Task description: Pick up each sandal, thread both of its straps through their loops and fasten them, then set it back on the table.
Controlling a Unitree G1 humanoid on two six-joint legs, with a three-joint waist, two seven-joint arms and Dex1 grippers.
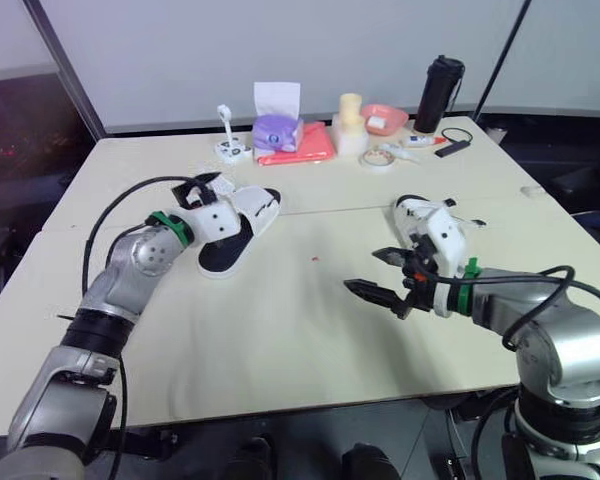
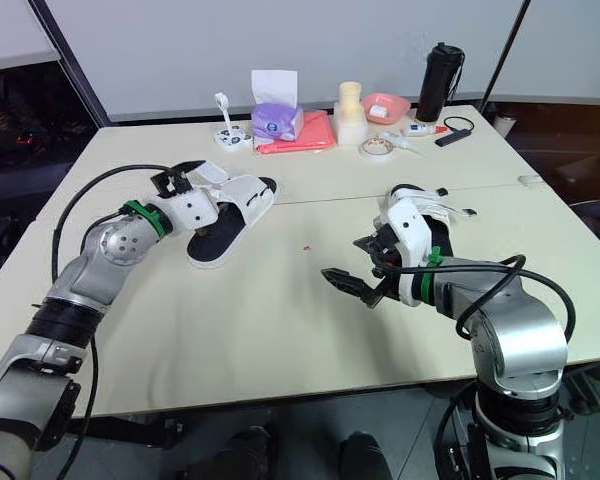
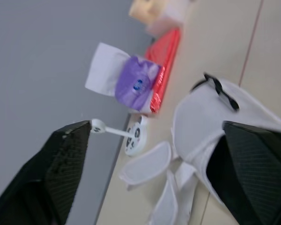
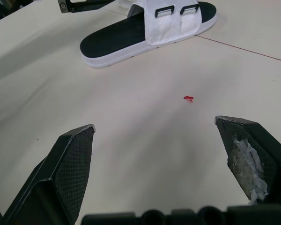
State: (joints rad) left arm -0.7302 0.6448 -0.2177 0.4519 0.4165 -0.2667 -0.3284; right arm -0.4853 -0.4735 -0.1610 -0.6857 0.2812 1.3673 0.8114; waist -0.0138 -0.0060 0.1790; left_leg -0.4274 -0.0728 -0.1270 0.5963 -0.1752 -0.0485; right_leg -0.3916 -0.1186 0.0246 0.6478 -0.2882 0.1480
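Broadly, a cream table [image 1: 280,340] carries everything, with a seam running across its middle. The left gripper [image 3: 154,127] reaches to the near-left sandal [image 1: 252,212], a white-strapped slide with a black footbed lying flat left of the table's centre. Its fingers are spread wide and grasp nothing; one finger [image 3: 253,168] sits close over the sandal's white upper, though contact cannot be told. Loose white strap ends [image 3: 147,164] lie on the table just beside that upper, and two black loops [image 4: 165,10] show on the strap band.

The right gripper [image 4: 154,124] hovers over bare table right of centre, its fingers parted wide and empty. The second sandal [image 1: 430,225], also white, lies just behind that gripper's wrist, partly hidden by it.

Along the far edge stand a black tumbler [image 1: 438,93], a red packet [image 1: 310,145], a purple tissue pack [image 1: 277,130] with a white sheet sticking up, a pink bowl [image 1: 384,118], a pale yellow stacked cylinder [image 1: 351,120] and a roll of tape [image 1: 378,158]. A tiny red speck [image 4: 188,98] marks the table between the two sandals.
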